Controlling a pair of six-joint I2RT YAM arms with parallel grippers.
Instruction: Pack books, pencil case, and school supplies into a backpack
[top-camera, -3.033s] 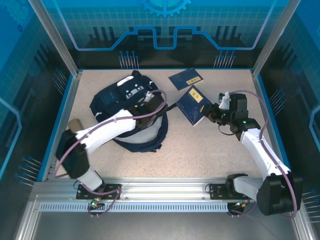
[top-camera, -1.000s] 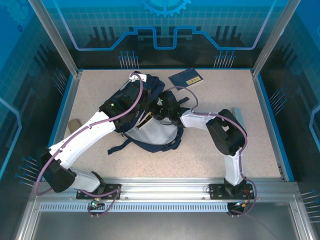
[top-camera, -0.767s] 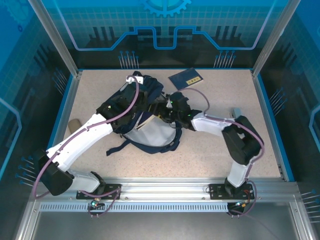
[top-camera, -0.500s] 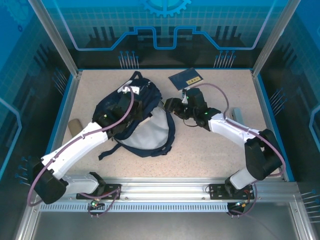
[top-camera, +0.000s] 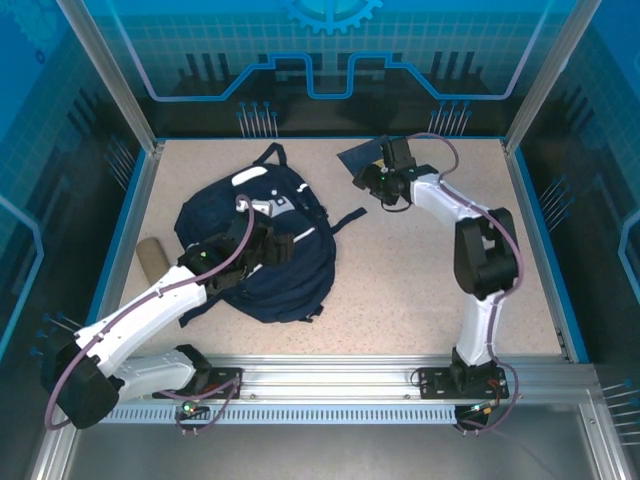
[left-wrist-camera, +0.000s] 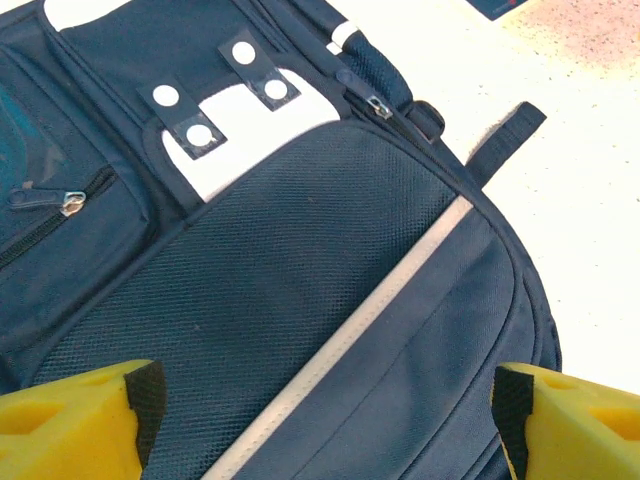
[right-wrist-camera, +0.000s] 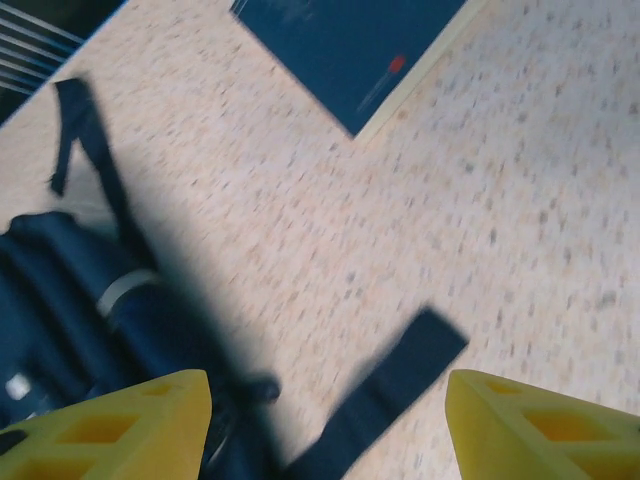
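The navy book (top-camera: 356, 156) lies flat at the far edge of the worktop (top-camera: 420, 290), right of centre and slantwise to its borders. From my wrist camera on the right arm, one corner of the navy book (right-wrist-camera: 345, 45) points back toward me. The rest runs out of the top of that view, so I cannot fix its long axis. My right tool (top-camera: 370, 180) hangs just near of it, and its yellow fingers (right-wrist-camera: 120, 420) stand apart with nothing between them. The book is therefore ahead of the right tool (right-wrist-camera: 320, 425), on the far side, and the right arm is plainly the nearer one. I judge the next move to be a short reach farther out, with the wrist turned to square the fingers to a book edge.

The backpack (top-camera: 300, 265) lies front-up at left centre, well apart from the book. A loose strap (top-camera: 348, 220) trails right toward my right arm and shows just below the right tool. My left tool (top-camera: 278, 246) hovers over the backpack's front panel (left-wrist-camera: 300, 260). Its fingers (left-wrist-camera: 80, 420) are spread wide and hold nothing. I cannot tell whether the main compartment is open.

The tan pencil case (top-camera: 150, 256) rests against the left border, beside the backpack and nearer the left arm.
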